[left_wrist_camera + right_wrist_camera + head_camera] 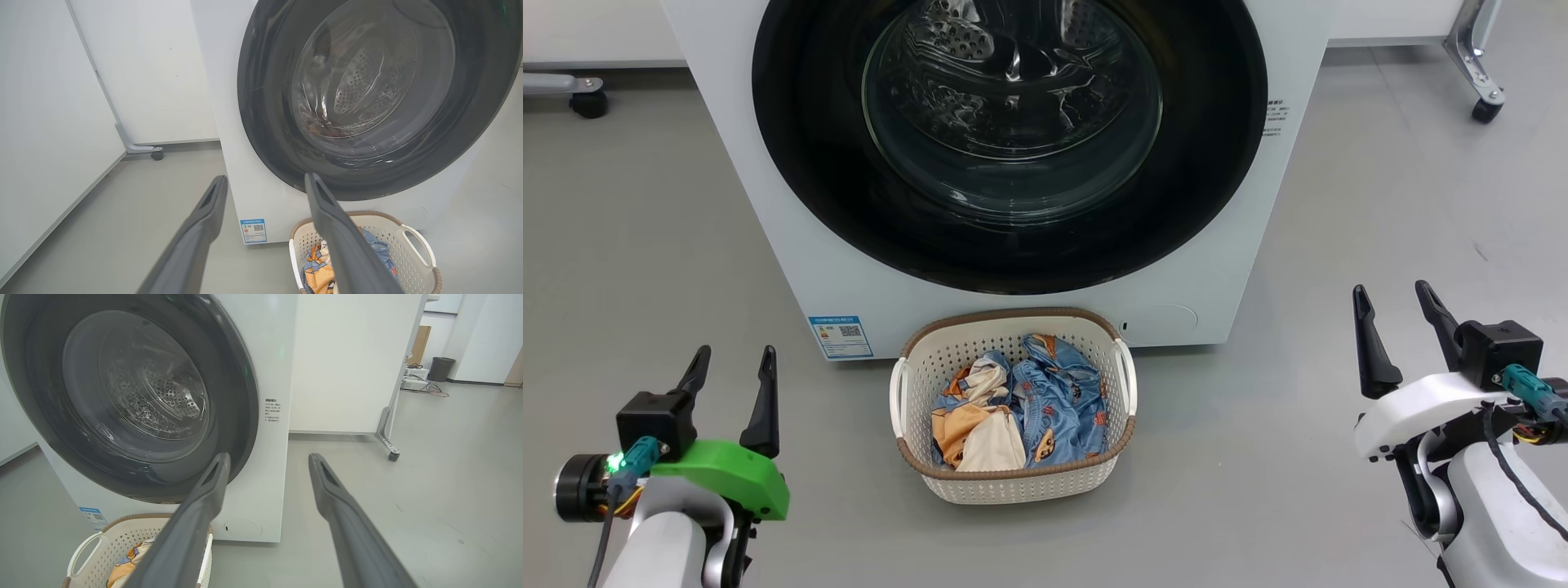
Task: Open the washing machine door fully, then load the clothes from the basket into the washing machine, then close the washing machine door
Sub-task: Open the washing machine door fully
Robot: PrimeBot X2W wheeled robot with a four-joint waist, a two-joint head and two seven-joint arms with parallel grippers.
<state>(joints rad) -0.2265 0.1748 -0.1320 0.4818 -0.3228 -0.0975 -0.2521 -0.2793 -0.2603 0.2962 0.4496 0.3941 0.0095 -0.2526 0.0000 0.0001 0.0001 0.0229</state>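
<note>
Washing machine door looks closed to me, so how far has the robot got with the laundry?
Nothing looks done yet: the washing machine door is shut against the washing machine. Nothing is in hand: the left gripper and right gripper are open and empty, either side of the basket. Everything is left: open the door, move the clothes inside, close the door.

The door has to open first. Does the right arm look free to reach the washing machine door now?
Probably yes: the right gripper, jaws open, faces the shut washing machine door across bare floor; the basket sits off to its left.
</note>
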